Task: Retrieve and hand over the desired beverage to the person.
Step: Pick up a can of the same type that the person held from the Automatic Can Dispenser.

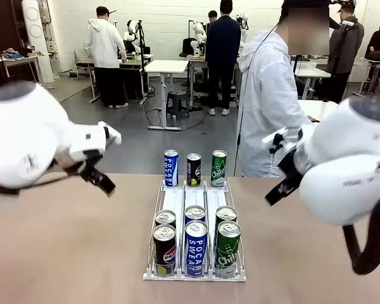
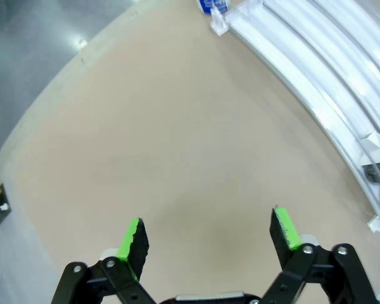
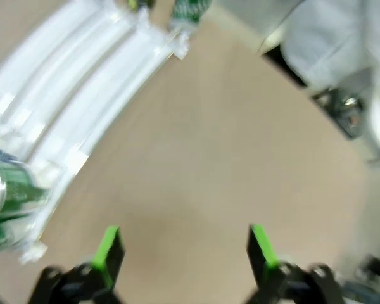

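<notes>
In the front view a white rack [image 1: 177,201] with three lanes lies in the middle of the table [image 1: 69,247], and the cans stand in it: at the near end a Pepsi can [image 1: 164,251], a blue Pocari Sweat can [image 1: 196,248] and a green can [image 1: 227,248], each with a twin just behind it, and three far cans [image 1: 194,169] at the other end. The person [image 1: 269,95] in a white hooded jacket stands at the far side, a little right of the rack. Which drink is wanted I cannot tell. The left arm [image 1: 25,136] and the right arm [image 1: 348,164] hang above the table, one on each side of the rack. In the left wrist view the left gripper [image 2: 209,231] has its jaws wide apart and empty over bare table, the rack at the upper right. In the right wrist view, which is blurred, the right gripper [image 3: 183,244] is also open and empty, the rack at the upper left. I judge that a can is stiff, smooth and rather slippery, quite heavy if full, and its thin wall may dent under a hard squeeze. The best hold is probably across the round wall in the upper half, because the neighbour cans stand very close
</notes>
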